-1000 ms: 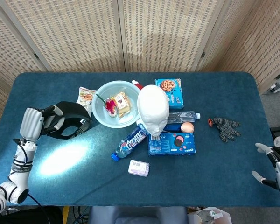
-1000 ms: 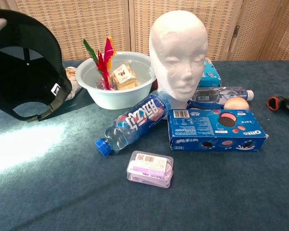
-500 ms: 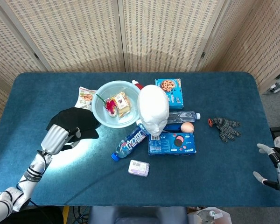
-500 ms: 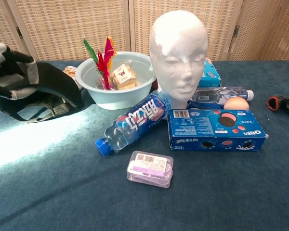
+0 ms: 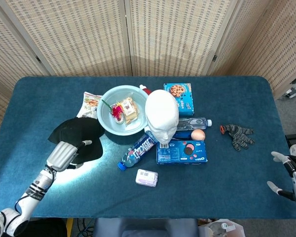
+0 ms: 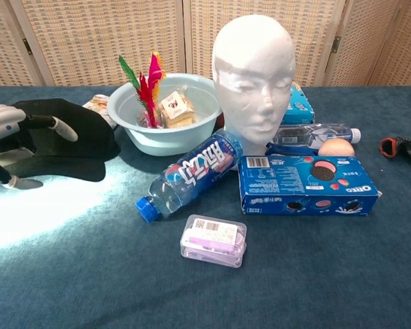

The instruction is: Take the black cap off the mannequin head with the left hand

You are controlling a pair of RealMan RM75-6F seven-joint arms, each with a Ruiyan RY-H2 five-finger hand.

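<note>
The black cap [image 5: 78, 139] is tilted in my left hand just over the blue table, left of the bowl; in the chest view the cap [image 6: 72, 139] sits at the far left. My left hand [image 5: 64, 155] is at the cap's near-left edge, fingers spread and just letting the cap go; in the chest view the left hand [image 6: 10, 147] has one finger reaching over the cap's brim side. The white mannequin head [image 5: 162, 116] stands bare and upright mid-table, also plain in the chest view as the mannequin head [image 6: 253, 75]. My right hand [image 5: 292, 177] hangs open at the table's far right edge.
A pale bowl [image 5: 107, 123] with snacks and feathers stands beside the cap. A lying drink bottle [image 5: 138, 148], an Oreo box [image 5: 182, 152], a small plastic case [image 5: 146, 177], a cookie box [image 5: 180, 95] and a clear bottle [image 5: 192, 122] crowd the head. A dark glove [image 5: 239, 136] lies at right.
The left hand brought the cap down from the air close to the table beside the bowl and is just letting go of it; its fingers now stand apart. The right hand has stayed put.
</note>
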